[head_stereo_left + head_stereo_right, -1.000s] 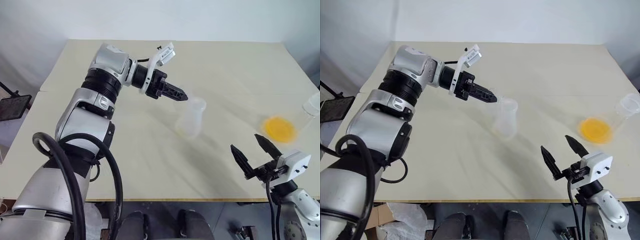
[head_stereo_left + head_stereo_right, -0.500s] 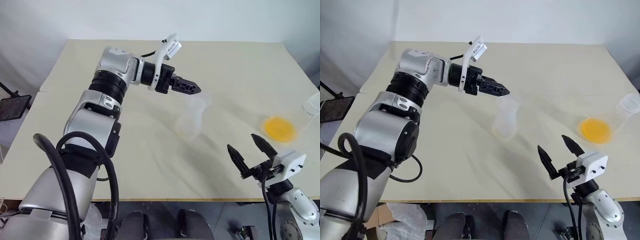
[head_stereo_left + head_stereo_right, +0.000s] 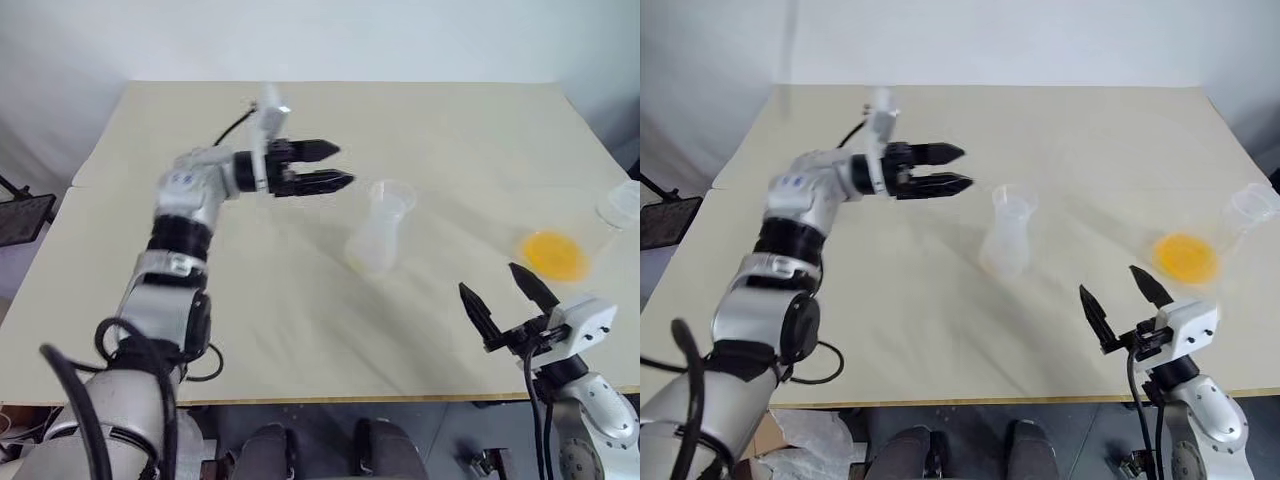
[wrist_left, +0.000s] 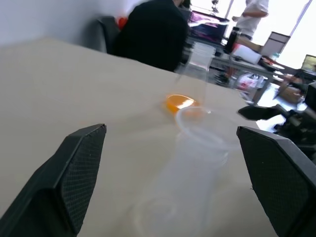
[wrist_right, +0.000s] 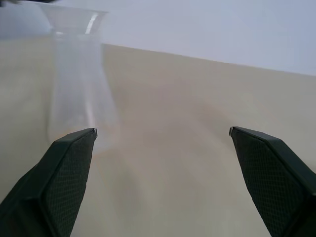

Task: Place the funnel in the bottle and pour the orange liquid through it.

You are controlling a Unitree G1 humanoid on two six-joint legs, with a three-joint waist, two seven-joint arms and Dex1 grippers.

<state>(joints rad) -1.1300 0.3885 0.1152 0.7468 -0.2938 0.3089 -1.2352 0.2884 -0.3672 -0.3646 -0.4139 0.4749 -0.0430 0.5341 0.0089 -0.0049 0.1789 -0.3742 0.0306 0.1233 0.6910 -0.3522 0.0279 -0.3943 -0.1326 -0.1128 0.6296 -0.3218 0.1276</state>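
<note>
Funnel (image 3: pixel 392 193) seated in bottle (image 3: pixel 376 240) mid-frame. Left gripper (image 3: pixel 340 166) wide, empty, just left of it. Right gripper (image 3: pixel 503 292) wide, lower right, below orange liquid (image 3: pixel 556 254).

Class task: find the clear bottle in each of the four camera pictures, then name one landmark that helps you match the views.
Left eye view: bottle mid-table, right of centre.
Right eye view: bottle mid-table, near centre.
Left wrist view: bottle close, between the black fingers.
Right wrist view: bottle upright beyond one finger.
Shared landmark: the orange liquid, also seen at and.
</note>
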